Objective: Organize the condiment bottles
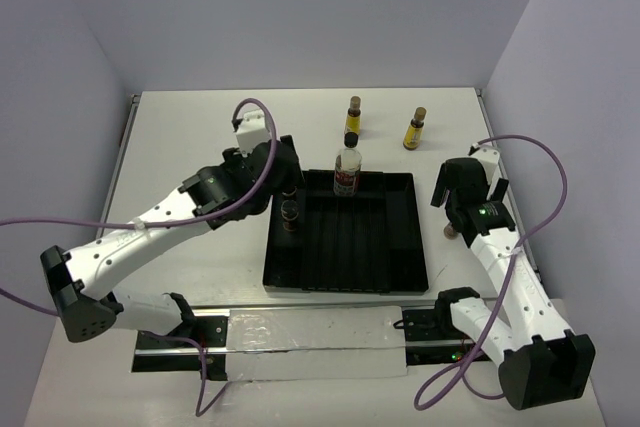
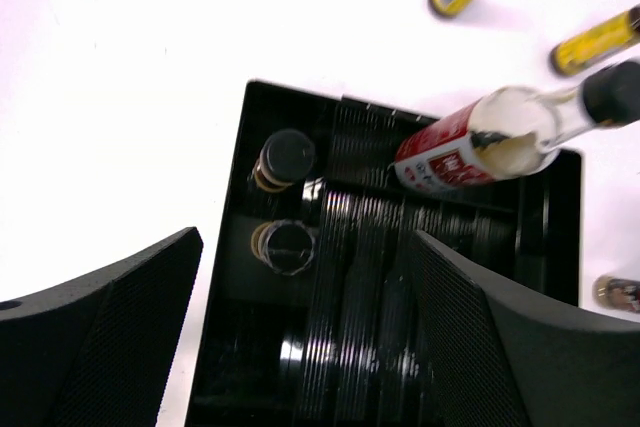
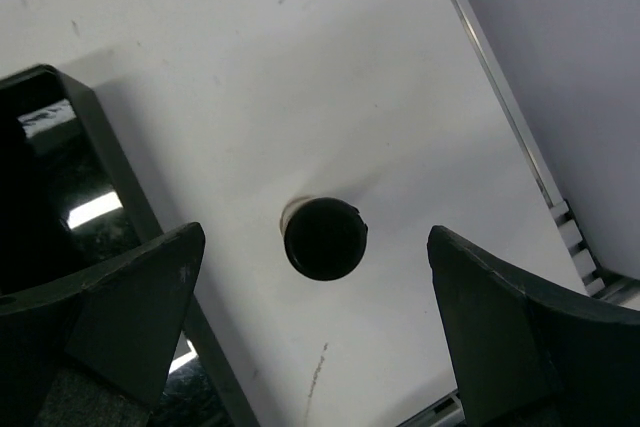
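A black ridged tray (image 1: 390, 247) lies mid-table. Two short dark jars (image 2: 285, 157) (image 2: 283, 247) stand in its left column. My left gripper (image 1: 287, 179) (image 2: 305, 282) hovers open just above them, holding nothing. The tall clear bottle (image 1: 347, 169) (image 2: 470, 147) with the red-white label stands at the tray's far edge. Two yellow bottles (image 1: 353, 119) (image 1: 415, 129) stand on the table beyond it. A third dark jar (image 1: 450, 234) (image 3: 325, 239) stands on the table right of the tray. Above it my right gripper (image 1: 467, 189) (image 3: 314, 272) is wide open, a finger on each side and clear of it.
The tray's right wall (image 3: 110, 157) runs close beside the lone jar. A metal rail (image 3: 500, 97) marks the table's right edge. A white strip on a rail (image 1: 310, 332) lies along the near edge between the arm bases. Walls close in the back and sides.
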Action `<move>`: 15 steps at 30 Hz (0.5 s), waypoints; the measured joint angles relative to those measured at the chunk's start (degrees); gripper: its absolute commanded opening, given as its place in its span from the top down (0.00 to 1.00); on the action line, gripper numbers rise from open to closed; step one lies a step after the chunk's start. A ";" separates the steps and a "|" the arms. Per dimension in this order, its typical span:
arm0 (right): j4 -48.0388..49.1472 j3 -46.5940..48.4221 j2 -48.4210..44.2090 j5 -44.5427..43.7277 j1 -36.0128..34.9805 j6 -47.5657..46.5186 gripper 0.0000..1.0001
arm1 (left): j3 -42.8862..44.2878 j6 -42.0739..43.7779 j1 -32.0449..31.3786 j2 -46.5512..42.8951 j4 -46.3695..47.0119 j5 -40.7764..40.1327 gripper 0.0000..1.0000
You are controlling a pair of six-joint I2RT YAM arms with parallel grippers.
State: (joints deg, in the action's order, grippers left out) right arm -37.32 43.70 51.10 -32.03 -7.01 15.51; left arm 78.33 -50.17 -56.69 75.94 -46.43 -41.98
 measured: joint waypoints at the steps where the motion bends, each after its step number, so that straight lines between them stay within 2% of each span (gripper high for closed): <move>1: 0.00 -0.54 0.22 0.37 0.47 0.00 0.00 | 0.19 0.34 0.00 -0.60 0.03 -0.36 0.08; 11: 2.98 -6.97 0.61 4.66 5.45 0.00 0.06 | -0.71 1.07 0.02 0.26 -0.34 -1.31 0.08; 15: 4.55 -9.04 0.61 7.03 7.75 0.00 0.14 | -1.89 1.05 0.17 0.24 -0.42 -1.31 0.08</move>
State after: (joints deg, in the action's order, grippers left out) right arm -32.77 34.66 51.70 -25.00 0.74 15.51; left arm 76.44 -49.12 -56.52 76.18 -46.85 -43.29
